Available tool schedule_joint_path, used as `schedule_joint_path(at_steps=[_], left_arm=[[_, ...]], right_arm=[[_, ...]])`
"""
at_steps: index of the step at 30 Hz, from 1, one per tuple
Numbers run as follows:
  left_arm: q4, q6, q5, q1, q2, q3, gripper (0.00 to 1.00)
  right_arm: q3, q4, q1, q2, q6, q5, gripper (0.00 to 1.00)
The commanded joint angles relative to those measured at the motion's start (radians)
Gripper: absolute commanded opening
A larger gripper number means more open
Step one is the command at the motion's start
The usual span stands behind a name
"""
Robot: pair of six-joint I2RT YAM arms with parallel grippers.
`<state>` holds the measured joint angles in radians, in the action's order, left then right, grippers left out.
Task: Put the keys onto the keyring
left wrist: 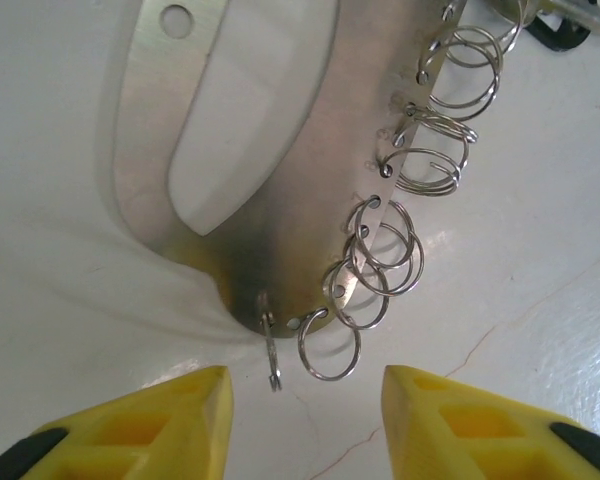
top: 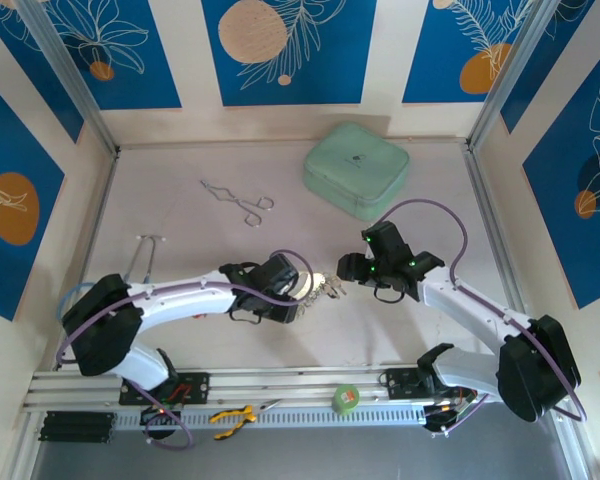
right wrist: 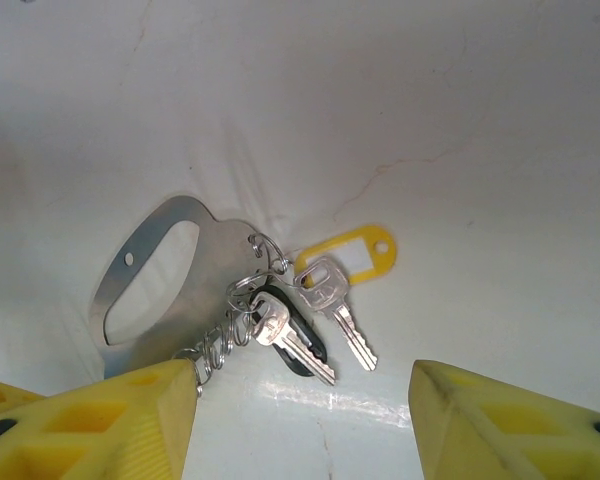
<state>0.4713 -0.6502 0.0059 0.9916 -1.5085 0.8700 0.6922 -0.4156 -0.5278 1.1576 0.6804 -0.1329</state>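
Note:
The keyring (right wrist: 150, 290) is a flat silvery plate with a handle slot and a row of small split rings along one edge, lying on the white table between both grippers (top: 318, 285). Two keys hang from rings at its end: one with a yellow tag (right wrist: 358, 252) and one with a black tag (right wrist: 292, 340). My right gripper (right wrist: 300, 420) is open, its yellow fingers wide apart just short of the keys. At the plate's other end my left gripper (left wrist: 305, 420) is open with nothing between its fingers. A loose split ring (left wrist: 330, 345) hangs just ahead of them.
A mint-green case (top: 356, 168) sits at the back right. Silver forceps (top: 238, 198) lie at the back centre. A stethoscope (top: 145, 255) lies at the left by the left arm. A green tape roll (top: 347, 398) and yellow-handled pliers (top: 232, 418) rest on the front rail.

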Motion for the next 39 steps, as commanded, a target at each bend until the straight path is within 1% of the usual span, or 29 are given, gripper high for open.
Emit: schedule_joint_path(at_steps=[1, 7, 15, 21, 24, 28, 30, 31, 32, 37, 39], left_arm=[[0.054, 0.017, -0.025, 0.017, -0.041, 0.049, 0.37], [0.095, 0.032, -0.058, 0.034, -0.085, 0.082, 0.37], [0.091, 0.008, -0.087, 0.038, -0.093, 0.066, 0.31], [0.053, -0.010, -0.078, 0.039, -0.105, 0.044, 0.28], [0.042, -0.014, -0.073, 0.039, -0.118, 0.043, 0.25], [0.048, -0.013, -0.082, 0.039, -0.130, 0.044, 0.25], [0.049, -0.011, -0.091, 0.039, -0.130, 0.044, 0.23], [0.053, -0.011, -0.096, 0.038, -0.129, 0.044, 0.19], [0.055, -0.011, -0.100, 0.038, -0.130, 0.045, 0.18], [0.062, -0.011, -0.113, 0.039, -0.129, 0.049, 0.14], [0.067, -0.011, -0.117, 0.039, -0.126, 0.050, 0.10]], right_arm=[[-0.020, -0.003, 0.006, -0.013, 0.019, -0.007, 0.58], [-0.022, -0.006, 0.009, -0.016, 0.018, -0.007, 0.58], [-0.024, -0.003, 0.013, -0.016, 0.018, 0.001, 0.58], [-0.017, -0.009, 0.018, -0.021, 0.015, -0.003, 0.58], [-0.015, -0.012, 0.020, -0.024, 0.014, -0.002, 0.58], [-0.014, -0.018, 0.023, -0.029, 0.015, -0.007, 0.58], [-0.013, -0.018, 0.023, -0.034, 0.017, -0.007, 0.58], [-0.014, -0.018, 0.025, -0.035, 0.016, -0.005, 0.57], [-0.014, -0.018, 0.025, -0.036, 0.016, -0.006, 0.57], [-0.014, -0.017, 0.029, -0.039, 0.018, -0.001, 0.57], [-0.014, -0.017, 0.031, -0.039, 0.018, 0.001, 0.57]])
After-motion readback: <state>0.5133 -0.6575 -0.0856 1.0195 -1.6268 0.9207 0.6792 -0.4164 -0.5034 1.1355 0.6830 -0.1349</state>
